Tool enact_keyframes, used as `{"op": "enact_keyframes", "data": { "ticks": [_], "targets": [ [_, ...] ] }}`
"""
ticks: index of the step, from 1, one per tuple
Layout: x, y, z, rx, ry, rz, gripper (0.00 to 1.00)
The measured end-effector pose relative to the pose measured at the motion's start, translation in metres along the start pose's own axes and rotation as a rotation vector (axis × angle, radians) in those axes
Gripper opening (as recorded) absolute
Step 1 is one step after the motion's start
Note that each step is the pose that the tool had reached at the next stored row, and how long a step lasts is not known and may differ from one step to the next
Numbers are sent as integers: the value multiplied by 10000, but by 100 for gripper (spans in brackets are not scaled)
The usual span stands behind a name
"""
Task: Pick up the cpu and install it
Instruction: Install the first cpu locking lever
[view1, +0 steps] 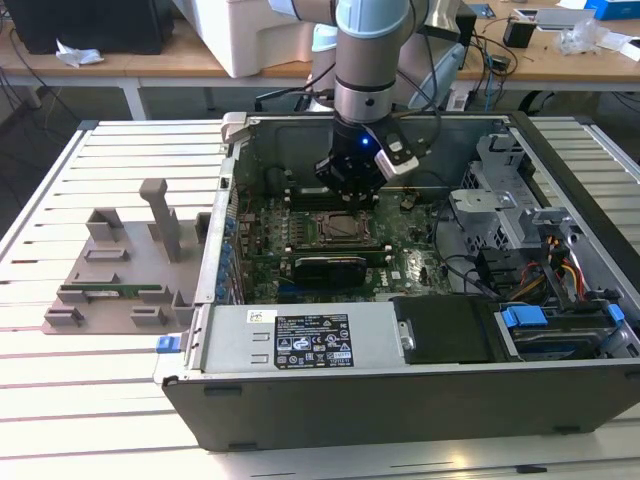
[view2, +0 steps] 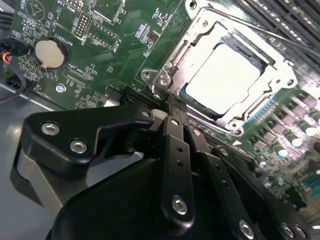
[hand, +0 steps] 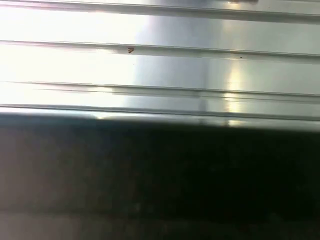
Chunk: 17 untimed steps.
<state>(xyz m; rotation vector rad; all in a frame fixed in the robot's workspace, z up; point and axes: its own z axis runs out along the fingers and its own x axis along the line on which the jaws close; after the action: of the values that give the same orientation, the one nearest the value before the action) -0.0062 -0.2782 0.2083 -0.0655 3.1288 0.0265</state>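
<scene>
The cpu (view2: 225, 75), a flat square chip with a shiny silver top, lies inside the metal socket frame (view2: 172, 67) on the green motherboard (view2: 105, 45). My gripper (view2: 177, 112) hovers just beside the socket. Its two black fingers (view2: 176, 145) are pressed together with nothing between them. In the exterior view the gripper (view1: 350, 192) hangs inside the open computer case, just above and behind the socket frame (view1: 338, 228).
A grey fixture tray (view1: 120, 270) with upright posts lies on the slatted table at the exterior view's left. The case walls (view1: 400, 400), power supply (view1: 320, 340) and drive cages (view1: 520, 220) hem in the board. A coin battery (view2: 50, 53) sits near the socket.
</scene>
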Motion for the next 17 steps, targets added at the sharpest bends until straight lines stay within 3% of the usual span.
{"op": "enact_keyframes", "data": {
  "ticks": [4, 8, 12, 17],
  "targets": [
    [3, -81, -29, 138, 3, 0, 11],
    [8, -199, -31, 195, 6, -3, 11],
    [12, -292, -32, 215, 7, -2, 11],
    [12, -295, -99, 216, 6, -1, 11]
  ]
}}
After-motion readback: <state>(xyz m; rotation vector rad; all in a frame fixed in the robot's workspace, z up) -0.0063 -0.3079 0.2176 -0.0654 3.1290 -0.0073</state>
